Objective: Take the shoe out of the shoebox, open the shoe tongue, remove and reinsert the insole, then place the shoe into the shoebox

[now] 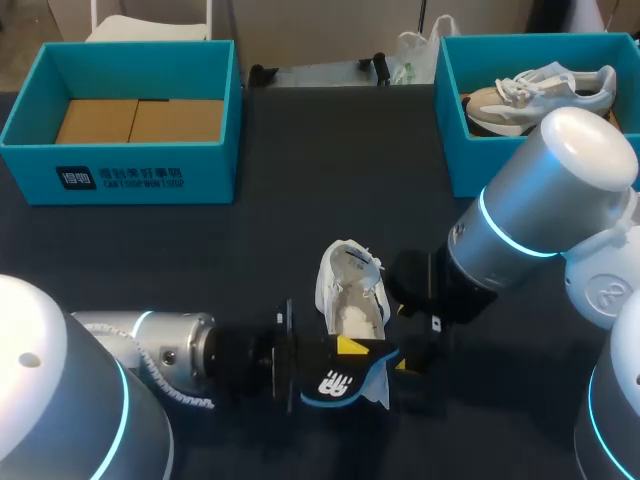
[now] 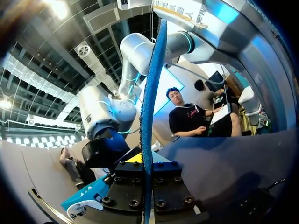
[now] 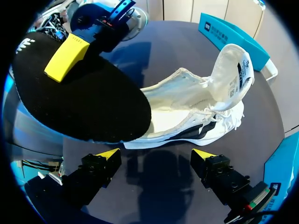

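The left gripper [image 2: 148, 184] was clamped flat on the thin black foam insole with a blue edge [image 3: 79, 102], holding it above the near end of the white mesh sneaker [image 3: 187, 107]. The right gripper [image 3: 156, 156] hung just to the right of the shoe with its fingers wide apart and nothing in them, making it the nearer gripper to the shoe itself. The sneaker lay on the dark bench [image 1: 300, 180], outside either teal box, its long axis running away from the robot and its labelled tongue [image 3: 233, 70] folded back at the far end. Reinsertion would likely hinge on lining the insole up with that opening. The insole hid the shoe's near end in the right wrist view.
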Motion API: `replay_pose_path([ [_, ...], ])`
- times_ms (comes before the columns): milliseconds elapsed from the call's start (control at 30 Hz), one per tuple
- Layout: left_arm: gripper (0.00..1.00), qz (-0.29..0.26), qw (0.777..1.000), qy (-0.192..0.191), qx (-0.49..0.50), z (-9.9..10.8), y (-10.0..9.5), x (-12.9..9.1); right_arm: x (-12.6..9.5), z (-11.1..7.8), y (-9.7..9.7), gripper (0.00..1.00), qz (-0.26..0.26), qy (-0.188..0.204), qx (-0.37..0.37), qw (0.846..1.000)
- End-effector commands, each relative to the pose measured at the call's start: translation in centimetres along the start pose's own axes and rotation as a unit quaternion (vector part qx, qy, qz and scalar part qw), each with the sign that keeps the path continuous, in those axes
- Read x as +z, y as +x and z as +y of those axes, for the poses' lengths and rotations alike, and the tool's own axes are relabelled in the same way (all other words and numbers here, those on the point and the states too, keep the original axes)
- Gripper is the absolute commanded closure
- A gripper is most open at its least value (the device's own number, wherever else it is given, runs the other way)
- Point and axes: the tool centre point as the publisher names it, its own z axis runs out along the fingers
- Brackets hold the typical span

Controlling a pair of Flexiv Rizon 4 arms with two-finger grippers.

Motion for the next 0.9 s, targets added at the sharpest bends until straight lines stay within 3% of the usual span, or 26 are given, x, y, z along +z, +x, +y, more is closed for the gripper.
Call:
replay_pose_path([
  [33,1.00,-0.004,1.000,-0.001,0.002,0.5,0.0,0.0,0.1,0.0,0.1,0.00,-0.001,0.000,0.000,1.000],
  [900,1.00,-0.014,1.000,-0.005,-0.004,2.8,-0.2,-0.3,0.1,0.0,0.1,0.00,-0.001,0.000,0.000,1.000],
])
